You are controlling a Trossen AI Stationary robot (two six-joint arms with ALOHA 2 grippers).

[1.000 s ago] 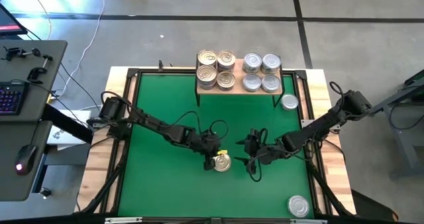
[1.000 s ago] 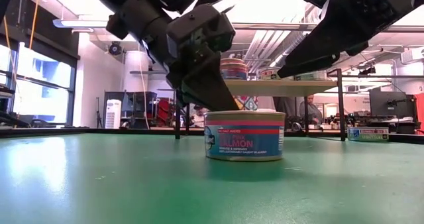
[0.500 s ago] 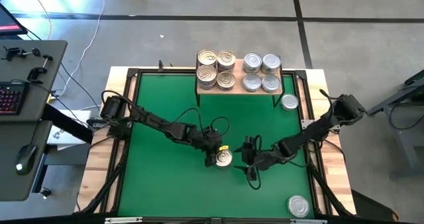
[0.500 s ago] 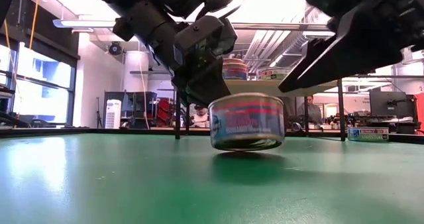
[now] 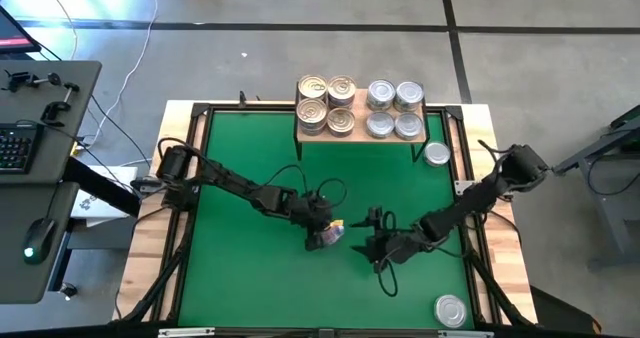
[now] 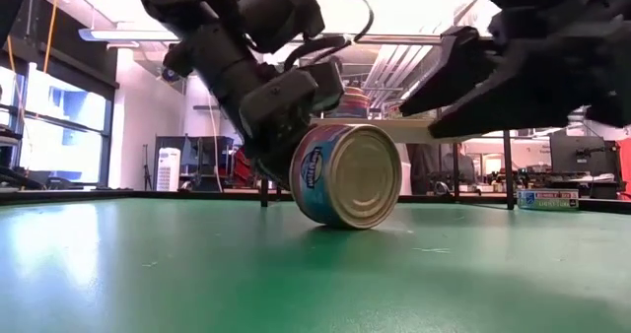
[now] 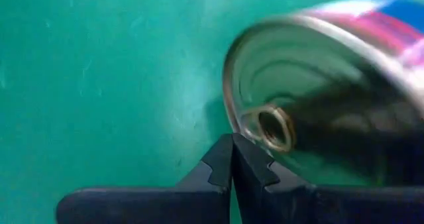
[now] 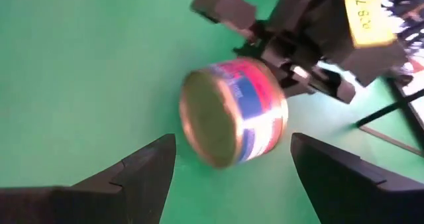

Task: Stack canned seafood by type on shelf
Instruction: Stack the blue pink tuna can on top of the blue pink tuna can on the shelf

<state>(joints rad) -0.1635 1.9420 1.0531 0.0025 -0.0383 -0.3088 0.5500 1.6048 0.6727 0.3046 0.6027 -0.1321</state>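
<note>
My left gripper [image 6: 286, 141] pinched shut on pull-tab of round gold-lidded tin w/ pink-blue label [image 6: 345, 175], tipping it on edge mid green mat [image 5: 250, 268] so my right gripper [image 8: 232, 177], fingers wide, can take it for light-wood shelf [image 5: 360, 138].

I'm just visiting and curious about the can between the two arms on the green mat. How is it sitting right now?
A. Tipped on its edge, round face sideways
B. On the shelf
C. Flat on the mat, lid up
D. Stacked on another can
A: in the low view the can stands tipped on its rim, its round face turned sideways, with the shut left gripper against it.
</note>
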